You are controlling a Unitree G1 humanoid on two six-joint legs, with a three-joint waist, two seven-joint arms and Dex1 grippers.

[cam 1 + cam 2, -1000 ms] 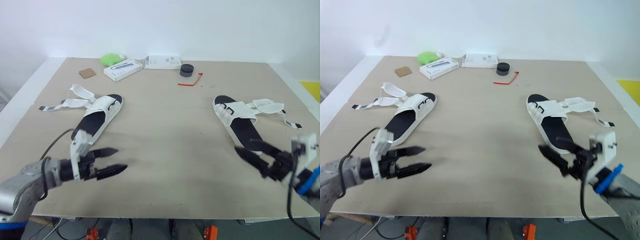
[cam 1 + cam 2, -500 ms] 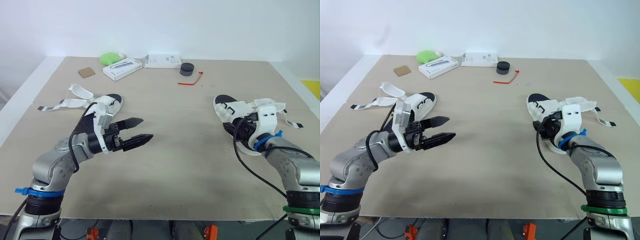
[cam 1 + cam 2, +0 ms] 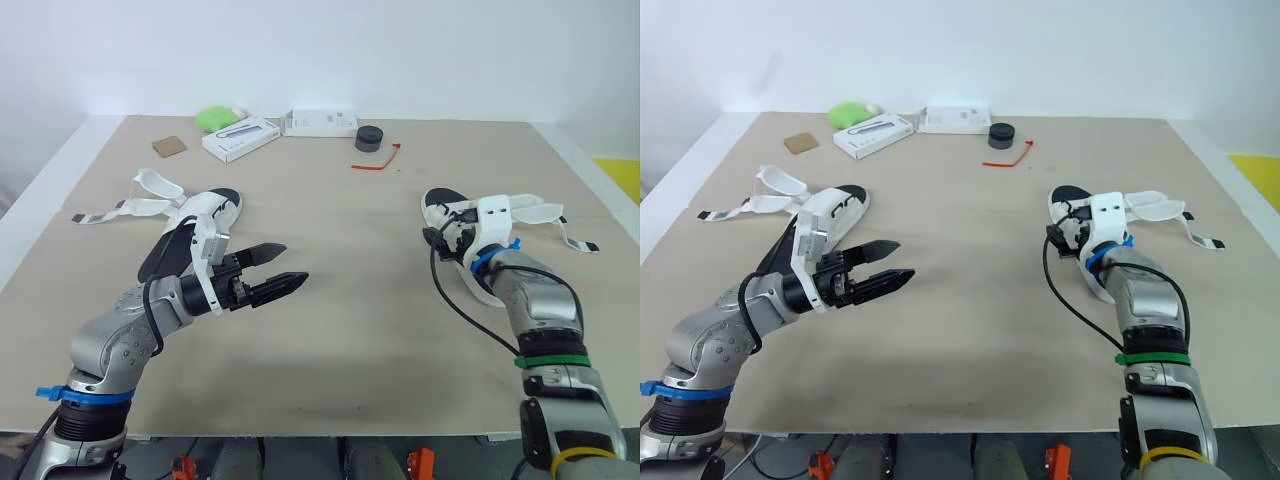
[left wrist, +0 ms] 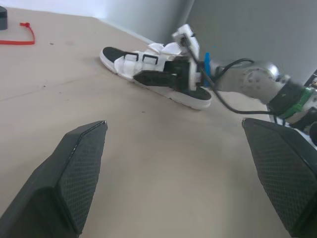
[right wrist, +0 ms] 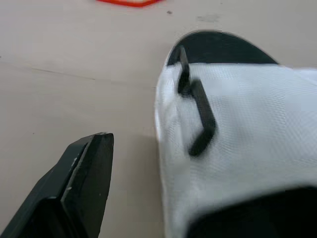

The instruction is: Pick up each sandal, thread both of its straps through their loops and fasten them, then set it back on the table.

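Both of my claws are out over the table [image 3: 340,200]. My left claw [image 3: 296,264] is in the lower left of the head picture. Its two black fingers are spread wide with nothing between them. It floats above the bare table, just beside the left sandal [image 3: 211,206]. That sandal lies flat on the left side. Its white straps [image 3: 150,195] lie loose, pointing off to the left edge.

My right claw [image 3: 436,236] is on the right side, down at the right sandal [image 3: 440,203]. Its fingers are apart too. One finger [image 5: 74,193] sits over the table right beside the sandal, not touching it. The sandal's white band with the black loops [image 5: 198,114] lies between my two fingers. The sandal rests flat on the table. Its straps [image 3: 540,210] are undone and stick out to the right.

Far back, near the top of the picture, I see two white boxes [image 3: 240,137], a green thing [image 3: 215,118], a small black round thing [image 3: 368,138], a red tie [image 3: 378,160] and a little brown square [image 3: 170,146].
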